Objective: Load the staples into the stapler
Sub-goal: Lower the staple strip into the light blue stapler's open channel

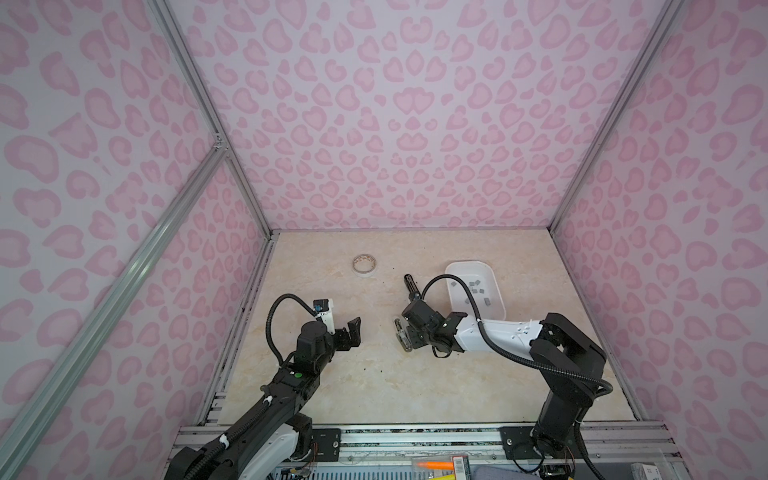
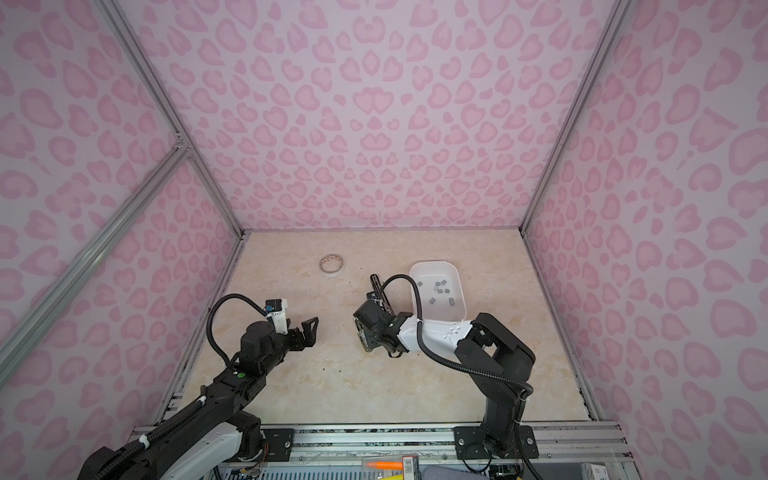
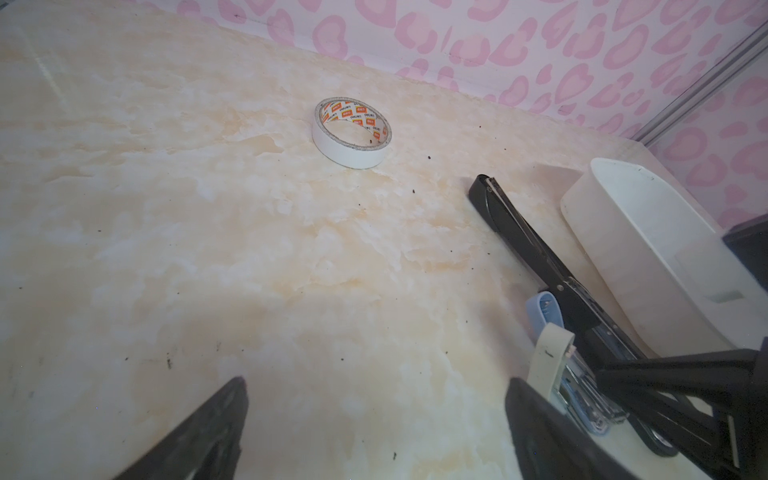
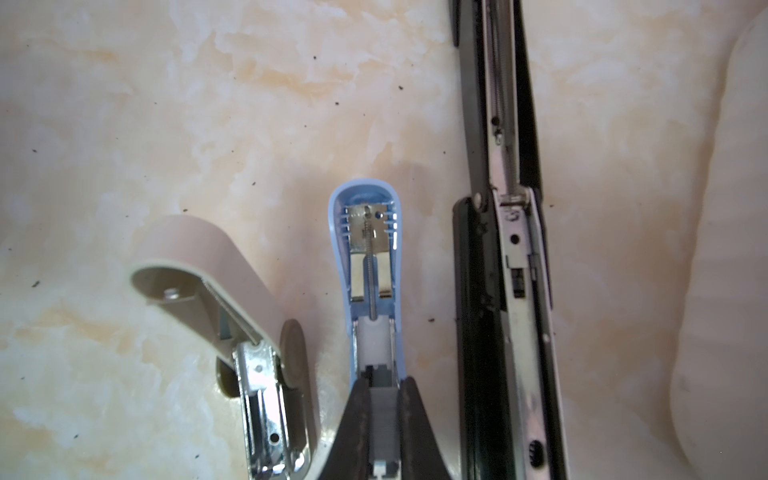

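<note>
Grey staples (image 4: 384, 415): pinched by right gripper (image 4: 384, 382) over blue stapler (image 4: 371, 232).
Left gripper (image 3: 376, 382): wide open, empty, at its nine o'clock.

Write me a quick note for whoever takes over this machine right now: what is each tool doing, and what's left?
Left tool: open, holding nothing.
Right tool: shut on a staple strip, lined up with the open blue stapler.
Beige stapler and black stapler lie open on either side of it. Spare staples sit in the white tray.
Done: one strip picked up.
Left: seat it, let go, close the stapler.
</note>
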### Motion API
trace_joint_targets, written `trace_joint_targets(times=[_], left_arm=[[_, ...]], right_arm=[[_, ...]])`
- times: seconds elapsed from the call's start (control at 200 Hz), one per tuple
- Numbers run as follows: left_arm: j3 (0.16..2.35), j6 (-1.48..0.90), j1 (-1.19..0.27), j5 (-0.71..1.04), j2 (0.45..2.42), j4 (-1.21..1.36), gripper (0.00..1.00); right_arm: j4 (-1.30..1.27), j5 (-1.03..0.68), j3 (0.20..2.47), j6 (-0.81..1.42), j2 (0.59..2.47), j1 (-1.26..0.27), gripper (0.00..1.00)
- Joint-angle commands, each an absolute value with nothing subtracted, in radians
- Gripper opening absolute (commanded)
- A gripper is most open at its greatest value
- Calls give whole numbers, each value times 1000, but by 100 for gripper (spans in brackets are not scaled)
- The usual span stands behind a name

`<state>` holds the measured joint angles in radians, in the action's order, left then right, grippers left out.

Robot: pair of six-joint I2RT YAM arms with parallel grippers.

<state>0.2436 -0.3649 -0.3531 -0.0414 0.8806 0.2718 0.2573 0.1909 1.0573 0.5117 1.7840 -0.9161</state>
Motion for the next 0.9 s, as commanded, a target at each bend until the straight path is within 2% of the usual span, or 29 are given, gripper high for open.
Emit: trace_joint_targets(times=[0.0, 0.895], left_arm=[[257, -359, -352, -48, 882, 307, 98], [260, -357, -357, -53, 888, 305, 98]], right_arm=[[244, 197, 1048, 506, 1783, -918, 9], [240, 184, 1053, 508, 1809, -921, 9]])
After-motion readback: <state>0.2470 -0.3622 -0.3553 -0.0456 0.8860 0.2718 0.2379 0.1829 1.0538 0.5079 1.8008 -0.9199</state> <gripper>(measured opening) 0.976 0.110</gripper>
